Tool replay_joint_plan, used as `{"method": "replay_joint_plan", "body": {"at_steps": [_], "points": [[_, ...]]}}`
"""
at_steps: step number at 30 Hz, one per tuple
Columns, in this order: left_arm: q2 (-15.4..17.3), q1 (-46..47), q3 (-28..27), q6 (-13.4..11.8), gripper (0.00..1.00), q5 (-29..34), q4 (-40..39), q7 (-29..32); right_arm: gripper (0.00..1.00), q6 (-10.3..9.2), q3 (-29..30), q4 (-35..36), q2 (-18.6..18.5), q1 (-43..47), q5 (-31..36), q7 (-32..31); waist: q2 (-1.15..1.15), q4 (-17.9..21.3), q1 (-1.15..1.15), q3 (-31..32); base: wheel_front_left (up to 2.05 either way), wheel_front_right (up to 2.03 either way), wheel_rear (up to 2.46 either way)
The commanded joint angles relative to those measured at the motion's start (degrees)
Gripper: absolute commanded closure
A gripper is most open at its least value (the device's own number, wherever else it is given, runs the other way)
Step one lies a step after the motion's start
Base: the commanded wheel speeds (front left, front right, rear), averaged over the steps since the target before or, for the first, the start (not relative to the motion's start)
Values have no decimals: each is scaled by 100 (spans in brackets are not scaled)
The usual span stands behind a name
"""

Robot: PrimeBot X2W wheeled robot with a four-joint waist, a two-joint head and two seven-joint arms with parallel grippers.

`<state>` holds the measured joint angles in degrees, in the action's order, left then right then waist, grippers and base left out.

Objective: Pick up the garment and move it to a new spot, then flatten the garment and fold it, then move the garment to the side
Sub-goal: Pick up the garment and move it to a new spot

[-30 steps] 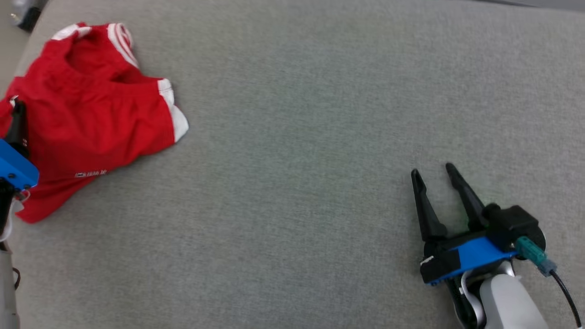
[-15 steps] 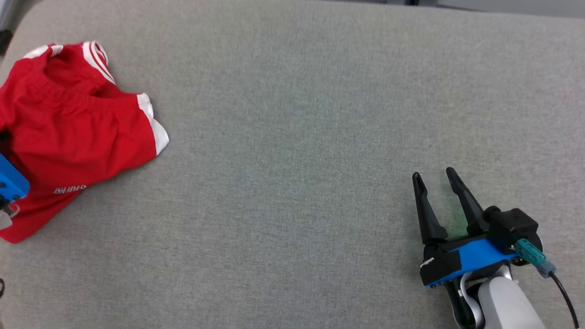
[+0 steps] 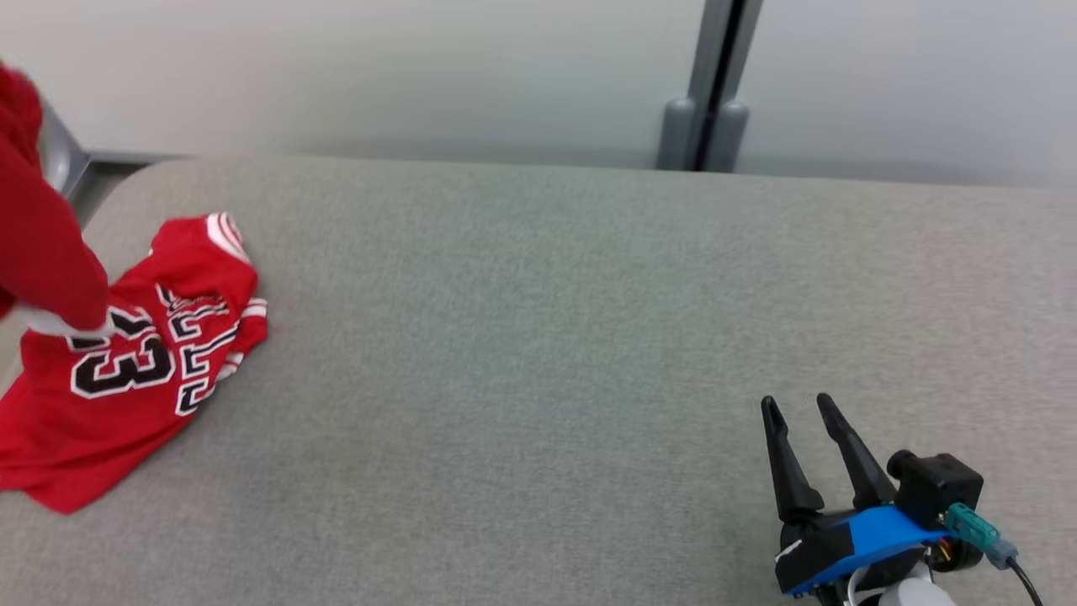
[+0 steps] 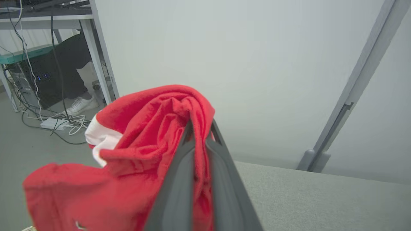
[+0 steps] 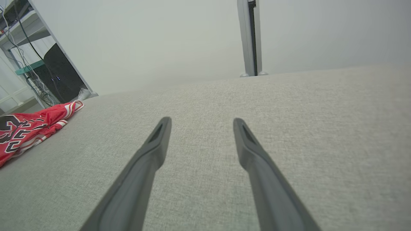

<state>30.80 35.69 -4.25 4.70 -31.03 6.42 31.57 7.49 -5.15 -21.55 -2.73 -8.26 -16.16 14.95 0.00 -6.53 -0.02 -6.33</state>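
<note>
The garment (image 3: 126, 370) is red with white trim and a black-and-white "23" print. It lies at the left end of the grey padded surface (image 3: 538, 337). More red cloth with a white band (image 3: 42, 252) hangs at the left edge of the head view, raised above the lying garment. In the left wrist view my left gripper (image 4: 200, 126) is shut on a separate pair of red shorts (image 4: 144, 128), held in the air. My right gripper (image 3: 796, 404) rests open at the lower right, far from the cloth. The right wrist view shows that gripper (image 5: 202, 121) with nothing between its fingers and the garment (image 5: 29, 128) at far left.
A pale wall with a grey upright post (image 3: 711, 84) stands behind the surface. Left of the surface are a desk leg (image 4: 102, 54), a dark computer case (image 4: 45, 77), floor cables (image 4: 61, 122) and a person's white shoe (image 4: 82, 104). The surface's left edge runs close by the garment.
The head camera has tilted up, bringing the wall into view. My left gripper has shut on the red shorts and lifted them off the garment, exposing the printed number. The right gripper has risen and shifted a little.
</note>
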Motion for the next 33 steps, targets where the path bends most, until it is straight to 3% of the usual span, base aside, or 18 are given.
{"method": "replay_joint_plan", "body": {"at_steps": [1,8,15,22,30,31,32,33], "points": [[49,119,60,34,100,-10,-94,31,0,1,7,-10,-30,76,-21,30,0,273,2,288,0,0,0],[-191,354,572,162,100,-334,-1050,362,0,2,-30,102,-28,225,-131,33,0,707,2,547,0,0,0],[-419,120,1449,229,100,-232,-1484,557,0,1,-139,178,-29,121,-221,34,0,1323,2,426,0,0,0],[-787,-325,2333,253,100,-55,-931,235,0,2,-226,283,-27,-11,-284,34,0,1964,2,189,0,0,0],[-1126,-686,3047,278,100,338,498,-725,0,2,-304,324,-25,-124,-424,34,0,2439,2,-130,0,0,0],[-1165,-690,3091,277,71,410,691,-907,0,2,-310,321,-25,-146,-439,34,0,2458,2,-158,0,0,0],[-1207,-681,3114,252,52,488,900,-1113,0,2,-322,321,-24,-171,-456,34,0,2472,2,-185,0,0,0],[-1269,-683,3129,194,10,538,1076,-1304,0,2,-312,320,-26,-189,-464,34,0,2470,2,-198,0,0,0]]}}
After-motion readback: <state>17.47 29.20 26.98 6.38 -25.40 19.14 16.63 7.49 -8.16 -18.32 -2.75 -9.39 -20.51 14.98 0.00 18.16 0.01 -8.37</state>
